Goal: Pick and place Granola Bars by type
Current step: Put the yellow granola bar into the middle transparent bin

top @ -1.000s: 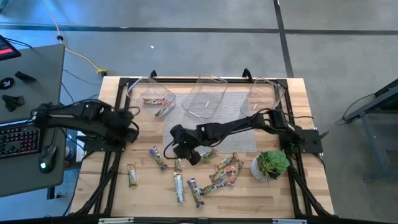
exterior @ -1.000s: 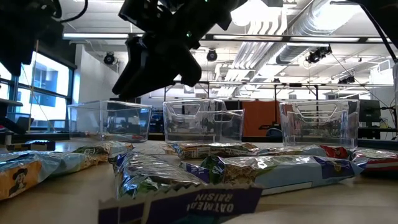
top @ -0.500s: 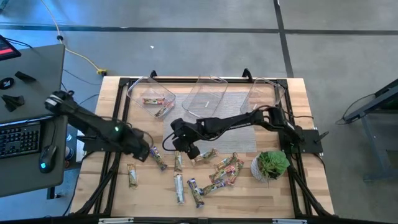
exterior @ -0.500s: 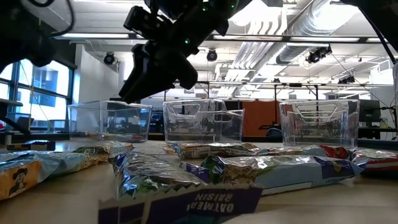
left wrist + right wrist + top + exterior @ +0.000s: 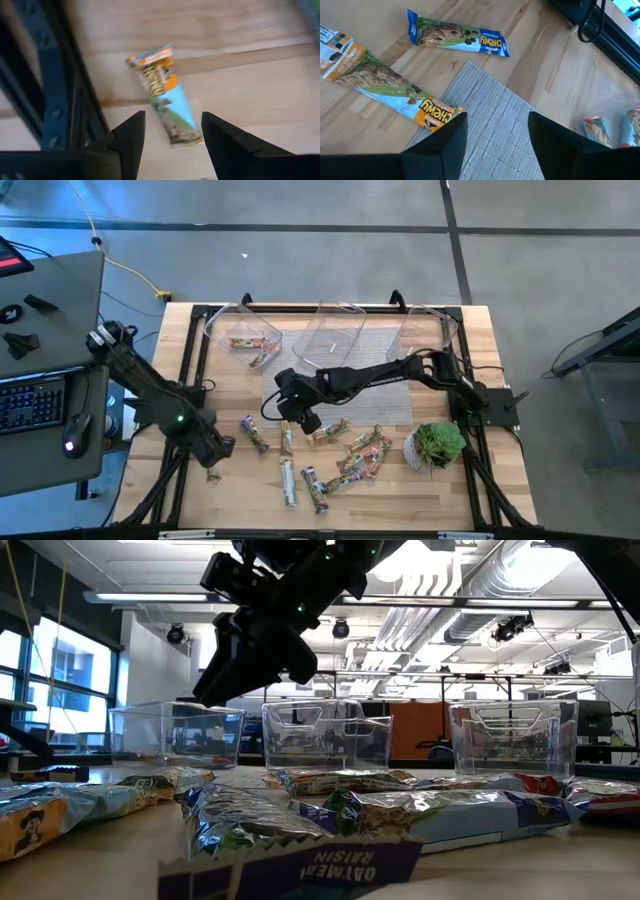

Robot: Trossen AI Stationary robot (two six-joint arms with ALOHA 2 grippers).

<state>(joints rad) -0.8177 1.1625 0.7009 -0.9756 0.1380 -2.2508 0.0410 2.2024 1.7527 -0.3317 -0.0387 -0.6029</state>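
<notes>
High view: left gripper (image 5: 213, 448) is hovering jaws apart over a bar (image 5: 164, 95) near the table's (image 5: 480, 490) left edge, right gripper (image 5: 292, 416) is hanging agape mid-table beside scattered bars (image 5: 345, 458).

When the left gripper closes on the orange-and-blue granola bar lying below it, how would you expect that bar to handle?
The granola bar looks slim and flat, so it is probably light and unlikely to roll. Its glossy wrapper may slip between the left gripper's open fingers, and its crimped ends would likely bend rather than resist.
</notes>
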